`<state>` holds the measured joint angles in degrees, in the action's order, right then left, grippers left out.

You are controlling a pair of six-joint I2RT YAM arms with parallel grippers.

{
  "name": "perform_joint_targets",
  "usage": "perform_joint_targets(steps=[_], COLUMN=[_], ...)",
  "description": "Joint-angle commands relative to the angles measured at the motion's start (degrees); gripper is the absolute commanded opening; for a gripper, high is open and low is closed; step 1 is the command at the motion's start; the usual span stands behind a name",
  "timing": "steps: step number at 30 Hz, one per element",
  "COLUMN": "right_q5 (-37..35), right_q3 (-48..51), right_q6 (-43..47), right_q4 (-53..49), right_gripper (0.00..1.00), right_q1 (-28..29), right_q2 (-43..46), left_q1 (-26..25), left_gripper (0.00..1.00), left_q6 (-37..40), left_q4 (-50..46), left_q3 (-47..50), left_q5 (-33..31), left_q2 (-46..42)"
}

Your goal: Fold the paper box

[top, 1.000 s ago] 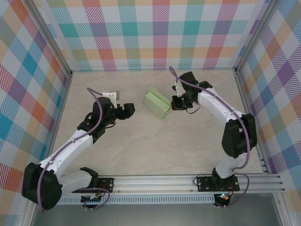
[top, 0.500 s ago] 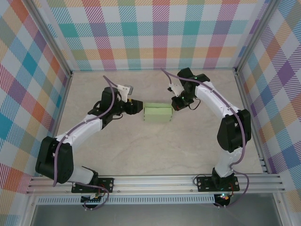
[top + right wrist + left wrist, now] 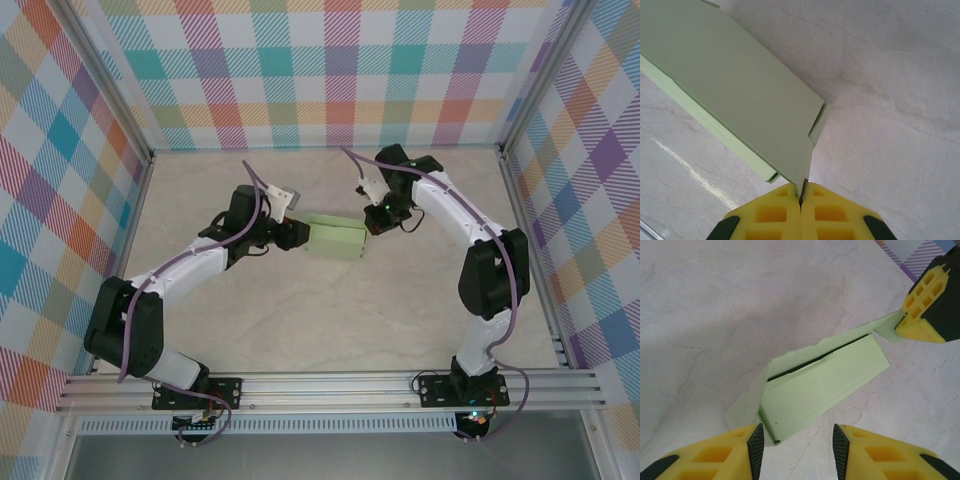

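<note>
The right end effector (image 3: 801, 194) is pressed together on a thin end tab of the paper box (image 3: 730, 85), apparently so the box is held up above the surface (image 3: 330, 320). The left end effector (image 3: 796, 435) is spread at the box's opposite end, where a flap is seen standing loose, probably to be tucked.

No legible text, label, brand or number anywhere

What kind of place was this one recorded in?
Probably a lab robot cell: plaid-printed walls enclose a marble-look tabletop, with an aluminium rail along its near edge.
</note>
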<state>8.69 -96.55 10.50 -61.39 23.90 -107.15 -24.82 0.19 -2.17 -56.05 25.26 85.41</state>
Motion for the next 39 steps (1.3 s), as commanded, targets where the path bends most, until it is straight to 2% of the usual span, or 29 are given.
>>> perform_joint_targets(steps=[1, 8, 11, 15, 18, 26, 32, 35, 39], right_q5=[0.2, 0.1, 0.2, 0.4, 0.5, 0.5, 0.4, 0.2, -0.7], right_q3=[-2.0, -2.8, -3.2, -3.2, -3.3, -3.3, -3.4, -3.4, -3.5], right_q6=[-1.2, -1.2, -0.9, -0.2, -0.1, 0.1, -0.1, -0.5, -2.2], right_q4=[-1.4, -1.9, -2.2, -2.6, -2.9, -3.1, -3.1, -3.1, -2.7], right_gripper=[0.03, 0.04, 0.04, 0.04, 0.04, 0.04, 0.04, 0.04, 0.04], right_q1=[0.3, 0.3, 0.4, 0.4, 0.4, 0.5, 0.5, 0.5, 0.6], right_q2=[-1.0, -1.7, -1.9, -2.0, -2.1, -2.0, -2.1, -2.1, -2.1], left_q1=[-0.8, -0.8, -0.8, -0.7, -0.7, -1.4, -1.8, -1.9, -2.4], left_gripper=[0.40, 0.37, 0.42, 0.58, 0.59, 0.49, 0.30, 0.15, 0.11], left_q6=[2.9, 5.4, 5.7, 4.3, 4.1, 4.3, 5.9, 6.1, 5.5], left_q4=[-2.8, -5.1, -6.4, -6.5, -6.8, -6.2, -7.8, -8.3, -9.2], left_q3=[-2.9, -5.5, -6.2, -6.1, -6.4, -8.4, -10.0, -10.0, -10.1], left_q5=[-0.8, -3.8, -5.9, -10.2, -11.2, -9.9, -8.4, -7.3, -6.0], left_q2=[1.5, 2.8, 2.3, 2.0, 2.4, 6.3, 8.1, 8.1, 7.6])
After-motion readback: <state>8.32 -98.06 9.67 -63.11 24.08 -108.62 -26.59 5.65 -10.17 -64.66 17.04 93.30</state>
